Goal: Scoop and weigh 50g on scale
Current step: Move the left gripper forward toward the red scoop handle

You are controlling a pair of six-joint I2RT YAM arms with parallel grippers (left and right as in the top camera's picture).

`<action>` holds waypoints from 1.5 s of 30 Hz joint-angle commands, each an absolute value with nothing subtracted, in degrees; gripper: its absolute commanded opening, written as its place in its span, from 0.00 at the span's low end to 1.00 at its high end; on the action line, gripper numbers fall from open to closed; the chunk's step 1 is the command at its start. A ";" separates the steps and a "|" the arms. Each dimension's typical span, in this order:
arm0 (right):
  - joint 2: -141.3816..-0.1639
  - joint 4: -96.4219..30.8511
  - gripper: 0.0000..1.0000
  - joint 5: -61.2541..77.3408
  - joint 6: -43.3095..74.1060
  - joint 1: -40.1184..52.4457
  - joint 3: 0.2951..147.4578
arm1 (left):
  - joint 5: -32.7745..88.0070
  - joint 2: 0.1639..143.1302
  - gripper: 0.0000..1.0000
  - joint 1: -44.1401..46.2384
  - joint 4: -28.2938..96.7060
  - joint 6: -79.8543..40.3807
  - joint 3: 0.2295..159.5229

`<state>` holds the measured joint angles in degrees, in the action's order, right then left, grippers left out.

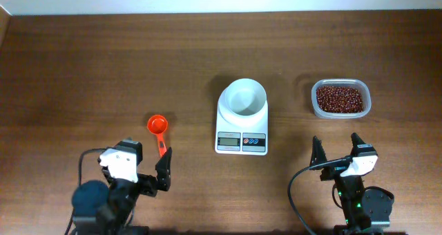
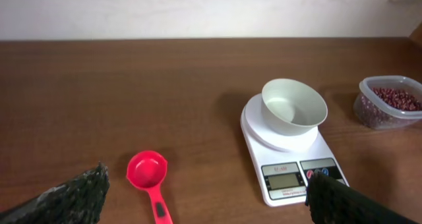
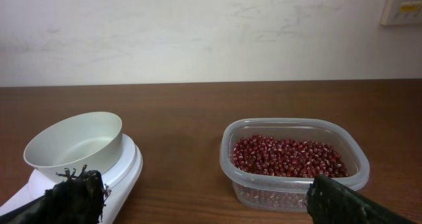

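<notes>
The white scale (image 1: 241, 141) sits mid-table with an empty white bowl (image 1: 242, 98) on its platform. To its left lies a red measuring scoop (image 1: 158, 129), cup end away from me and handle toward my left gripper (image 1: 148, 155), which is open just behind the handle and holds nothing. In the left wrist view the scoop (image 2: 149, 169) lies between the spread fingers, with the scale (image 2: 290, 178) and bowl (image 2: 293, 105) to the right. My right gripper (image 1: 337, 146) is open and empty, near the front edge, short of the bean tub (image 1: 340, 99).
The clear plastic tub (image 3: 293, 161) of red beans stands right of the scale (image 3: 128, 168); the bowl (image 3: 76, 141) shows at left in the right wrist view. A pale wall runs behind the table's far edge. Black cables trail by both arm bases.
</notes>
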<state>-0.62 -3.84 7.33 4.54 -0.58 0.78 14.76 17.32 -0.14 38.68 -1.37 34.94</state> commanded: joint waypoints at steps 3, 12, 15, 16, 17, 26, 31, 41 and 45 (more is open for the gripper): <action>-0.21 -4.01 0.99 7.01 4.69 -0.01 0.32 | 15.46 25.26 0.99 -0.38 41.36 -1.69 41.63; -0.21 -4.01 0.99 7.01 4.69 -0.01 0.32 | 18.83 33.91 0.99 -0.38 45.58 -1.72 48.36; -0.21 -4.01 0.99 7.01 4.69 -0.01 0.32 | 19.35 34.06 0.99 -0.38 45.74 -1.72 48.36; -0.21 -4.01 0.99 7.01 4.69 -0.01 0.32 | 19.35 34.06 0.99 -0.38 45.76 -1.74 48.36; -0.21 -4.01 0.99 7.01 4.69 -0.01 0.32 | 19.35 34.06 0.99 -0.38 45.76 -1.72 48.36; -0.19 -4.01 0.99 7.01 4.69 -0.01 0.32 | 25.21 34.06 0.99 -0.38 45.74 -1.74 48.36; -0.21 -4.01 0.99 7.01 4.69 -0.01 0.32 | 26.15 34.06 0.99 -0.38 45.71 -1.74 48.36; -0.21 -4.01 0.99 7.01 4.69 -0.01 0.32 | 19.46 36.67 0.99 -0.40 47.59 -8.32 50.09; -0.21 -4.01 0.99 7.01 4.69 -0.01 0.32 | 16.10 43.55 1.00 -0.40 52.80 -8.36 56.12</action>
